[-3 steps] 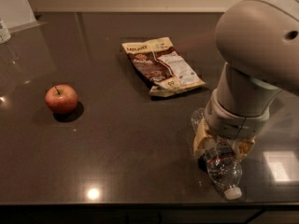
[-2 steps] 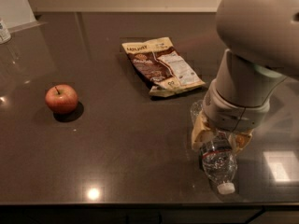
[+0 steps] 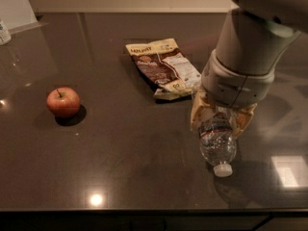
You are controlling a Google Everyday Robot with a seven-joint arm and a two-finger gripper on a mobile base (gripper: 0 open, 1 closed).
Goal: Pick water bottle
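Note:
The water bottle point(image 3: 217, 147) is clear ribbed plastic with a white cap point(image 3: 222, 169) and a red and blue label band. It hangs at the right front of the dark table point(image 3: 144, 167), cap end pointing down toward the front edge. My gripper point(image 3: 220, 123) comes down from the big grey arm point(image 3: 250, 57) and is shut on the bottle's upper body, one tan finger point(image 3: 197, 113) on each side. The bottle looks lifted just off the table, with its shadow below the cap.
A red apple point(image 3: 63, 102) sits at the left. A brown and white snack bag point(image 3: 163, 67) lies behind the gripper, near the middle. A small white container point(image 3: 4, 32) stands at the far left edge. The table's front edge runs close below the bottle.
The arm has risen and shifted slightly left, taking the bottle with it. The cap now sits higher and farther from the front edge. The apple and the bag have not moved.

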